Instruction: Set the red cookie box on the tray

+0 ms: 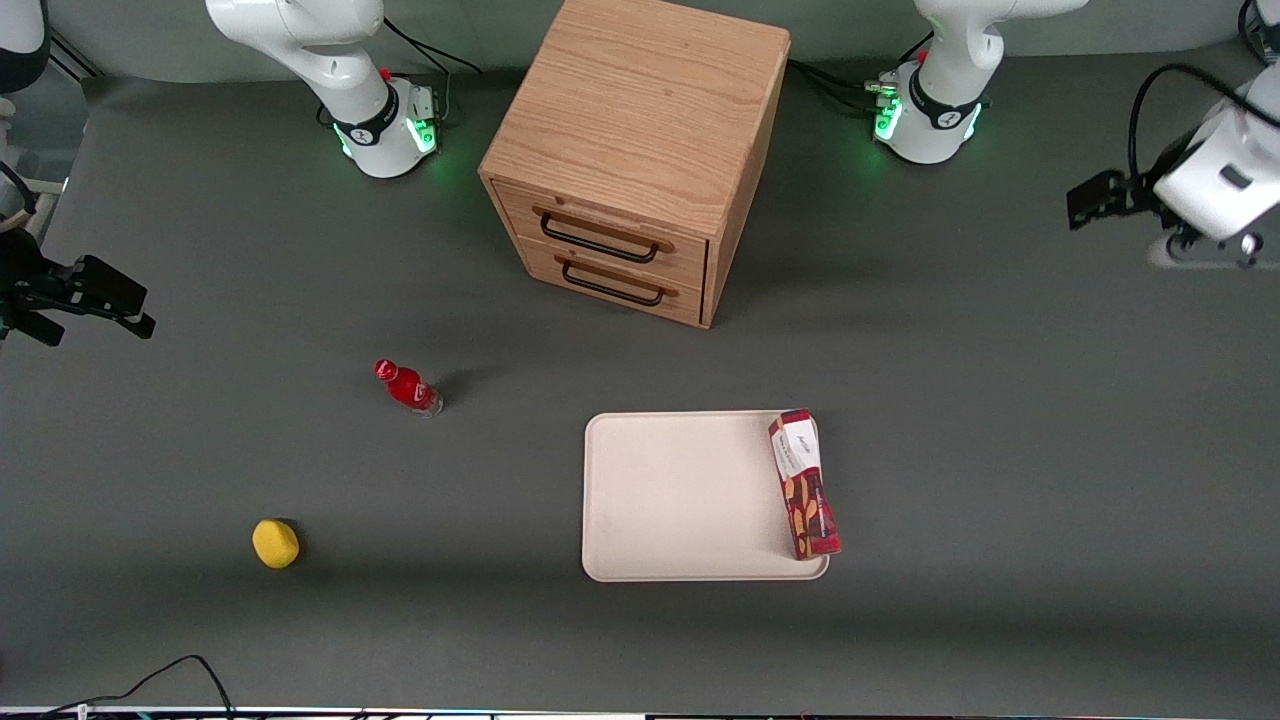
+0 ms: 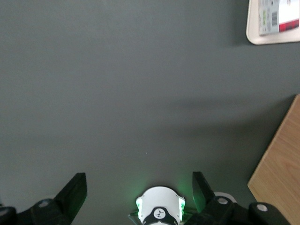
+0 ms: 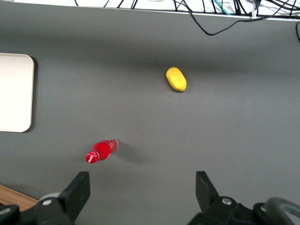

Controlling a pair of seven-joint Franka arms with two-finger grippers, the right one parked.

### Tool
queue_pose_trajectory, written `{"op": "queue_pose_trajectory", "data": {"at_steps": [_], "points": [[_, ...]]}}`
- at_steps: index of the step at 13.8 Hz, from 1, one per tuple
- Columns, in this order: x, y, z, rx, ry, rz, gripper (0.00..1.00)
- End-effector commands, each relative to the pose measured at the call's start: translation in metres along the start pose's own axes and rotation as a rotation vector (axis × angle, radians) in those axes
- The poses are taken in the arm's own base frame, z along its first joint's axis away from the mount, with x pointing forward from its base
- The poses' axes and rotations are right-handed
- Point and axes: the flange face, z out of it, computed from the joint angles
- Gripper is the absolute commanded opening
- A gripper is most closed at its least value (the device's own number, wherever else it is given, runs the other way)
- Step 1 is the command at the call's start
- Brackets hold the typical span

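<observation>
Dark-red, long cookie box (image 1: 804, 485) lies on the cream-white rectangular tray (image 1: 680, 495) — along its edge toward the working arm; the black end effector (image 2: 139, 191), fingers spread, hangs empty above the grey surface (image 1: 1000, 450), well apart.

The worktop (image 1: 1000, 450) looked matt grey, perhaps cloth-covered. The cabinet (image 1: 640, 130) was grained wood with dark metal handles. The tray (image 1: 680, 495) was smooth matt cream; the red cookie box (image 1: 805, 485) printed card. The end effector (image 2: 139, 192) had matt black fingers, spread apart, above the worktop.
</observation>
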Motion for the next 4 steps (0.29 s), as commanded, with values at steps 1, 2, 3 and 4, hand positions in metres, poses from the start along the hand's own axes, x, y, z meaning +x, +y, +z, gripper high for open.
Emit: {"op": "queue_pose_trajectory", "data": {"at_steps": [1,2,3,4], "points": [[-0.019,-0.012,0.004,-0.054,0.037,0.013,1.0],[-0.015,-0.012,-0.002,-0.045,0.028,0.014,1.0],[-0.011,-0.012,-0.014,-0.042,0.025,0.015,1.0],[-0.005,-0.01,-0.023,-0.038,0.024,0.015,1.0]]}}
